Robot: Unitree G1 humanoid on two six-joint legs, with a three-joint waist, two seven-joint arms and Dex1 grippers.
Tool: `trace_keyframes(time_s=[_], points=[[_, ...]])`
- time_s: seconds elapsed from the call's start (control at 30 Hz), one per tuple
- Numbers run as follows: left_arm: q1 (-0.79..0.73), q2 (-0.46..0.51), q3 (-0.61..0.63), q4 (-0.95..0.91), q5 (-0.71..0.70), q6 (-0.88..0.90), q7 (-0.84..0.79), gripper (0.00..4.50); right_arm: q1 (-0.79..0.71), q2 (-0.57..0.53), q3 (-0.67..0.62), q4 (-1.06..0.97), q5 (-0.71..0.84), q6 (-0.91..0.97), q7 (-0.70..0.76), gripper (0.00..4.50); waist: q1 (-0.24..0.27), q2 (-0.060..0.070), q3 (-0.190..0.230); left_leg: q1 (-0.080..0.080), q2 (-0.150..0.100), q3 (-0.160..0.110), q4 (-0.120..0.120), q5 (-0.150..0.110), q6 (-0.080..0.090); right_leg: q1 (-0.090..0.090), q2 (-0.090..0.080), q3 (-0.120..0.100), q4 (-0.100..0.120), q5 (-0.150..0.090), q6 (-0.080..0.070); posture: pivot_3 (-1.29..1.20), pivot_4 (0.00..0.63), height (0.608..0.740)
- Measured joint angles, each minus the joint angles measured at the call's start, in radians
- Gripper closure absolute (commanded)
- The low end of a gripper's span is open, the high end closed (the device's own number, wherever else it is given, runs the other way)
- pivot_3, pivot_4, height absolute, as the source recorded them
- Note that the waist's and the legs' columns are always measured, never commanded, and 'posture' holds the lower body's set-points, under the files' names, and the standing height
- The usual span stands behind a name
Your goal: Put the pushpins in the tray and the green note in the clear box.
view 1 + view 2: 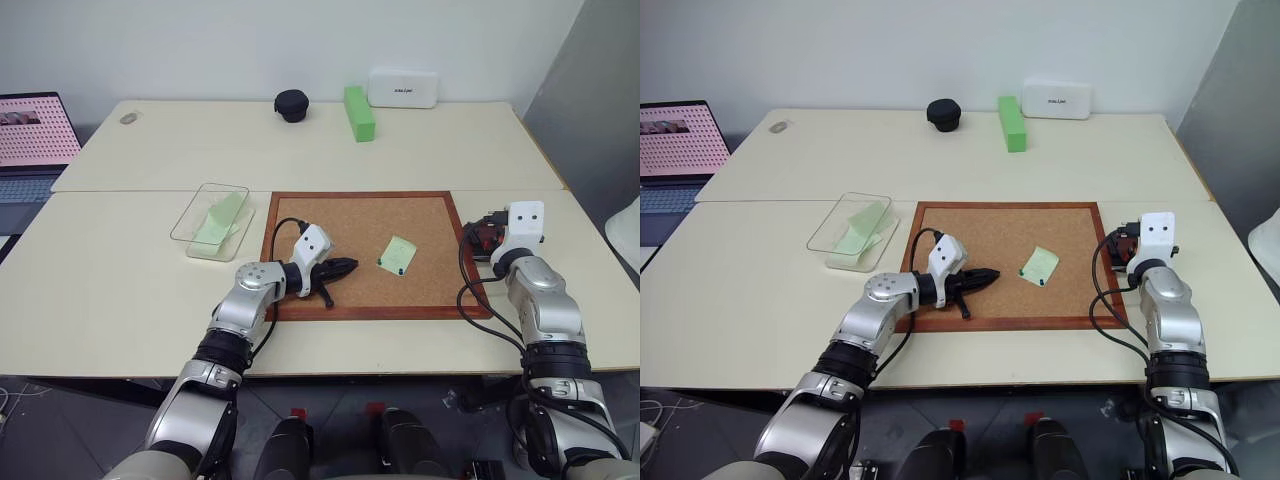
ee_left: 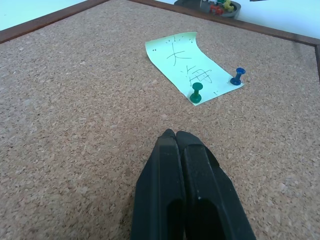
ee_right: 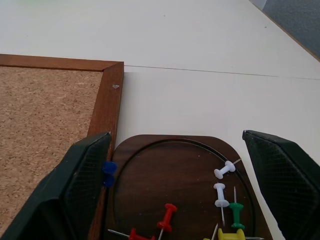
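A pale green note [image 2: 192,65] with handwriting lies on the corkboard [image 1: 340,215], pinned by a green pushpin [image 2: 196,93] and a blue pushpin [image 2: 238,76]. My left gripper [image 2: 175,134] is shut and empty, low over the cork, pointing at the note from a short way off. The dark brown tray [image 3: 165,165] sits just off the board's right edge and holds several pushpins [image 3: 220,192] in white, green, red and yellow; a blue one [image 3: 108,173] lies at its rim. My right gripper [image 3: 175,137] is open over the tray. The clear box [image 1: 186,215] stands left of the board with pale green slips inside.
At the table's back are a black round object [image 1: 292,105], a bright green block [image 1: 359,112] and a white case [image 1: 402,88]. A laptop [image 1: 35,140] stands at the far left. A seam runs across the table behind the board.
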Motion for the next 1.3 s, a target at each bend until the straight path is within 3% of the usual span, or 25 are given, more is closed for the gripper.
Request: trace_keyframes(time_s=[0.33, 0.53, 0.67, 0.87, 1.1, 1.3], points=[[-0.002, -0.008, 0.0, 0.002, 0.004, -0.001, 0.004, 4.5, 0.01, -0.098, 0.175, 0.046, -0.202, -0.168, 0.018, 0.09, 0.0, 0.0, 0.0, 0.0, 0.0, 0.0, 0.0, 0.0, 0.0, 0.0, 0.0, 0.0, -0.001, 0.0, 0.0, 0.0, 0.15, 0.74], [-0.002, -0.008, 0.0, 0.002, 0.013, -0.004, 0.005, 4.5, 0.012, -0.124, 0.189, 0.058, -0.254, -0.208, 0.001, 0.09, 0.0, 0.0, 0.0, 0.0, 0.0, 0.0, 0.0, 0.0, 0.0, 0.0, 0.0, 0.0, -0.001, 0.0, 0.0, 0.0, 0.15, 0.74], [-0.002, -0.008, 0.0, 0.001, 0.017, -0.006, 0.0, 4.5, 0.043, -0.058, 0.143, -0.009, -0.121, -0.196, 0.097, 0.09, 0.0, 0.0, 0.0, 0.0, 0.0, -0.001, 0.0, 0.0, 0.0, 0.0, 0.0, 0.0, 0.0, 0.0, 0.0, 0.0, 0.15, 0.74], [-0.003, -0.013, 0.0, -0.001, 0.018, -0.004, -0.002, 4.5, 0.195, -0.014, 0.156, -0.295, 0.143, -0.032, 0.35, 0.09, 0.001, 0.0, 0.0, -0.001, 0.0, -0.001, 0.0, 0.0, 0.0, 0.0, 0.0, 0.0, -0.001, 0.0, 0.0, 0.0, 0.15, 0.74], [-0.002, -0.01, 0.0, -0.001, 0.019, -0.004, -0.004, 4.5, 0.247, -0.013, 0.233, -0.464, 0.218, 0.113, 0.427, 0.09, 0.001, 0.0, 0.0, -0.001, 0.001, -0.001, 0.0, 0.0, 0.0, 0.0, 0.001, -0.001, -0.001, 0.0, 0.0, 0.0, 0.15, 0.74], [-0.003, -0.012, -0.006, -0.001, 0.024, -0.01, -0.003, 4.5, 0.248, -0.012, 0.307, -0.468, 0.175, 0.125, 0.431, 0.09, 0.001, 0.0, 0.0, -0.001, 0.0, -0.001, 0.0, 0.0, 0.0, 0.0, 0.0, -0.001, -0.001, 0.0, 0.0, 0.0, 0.15, 0.74]])
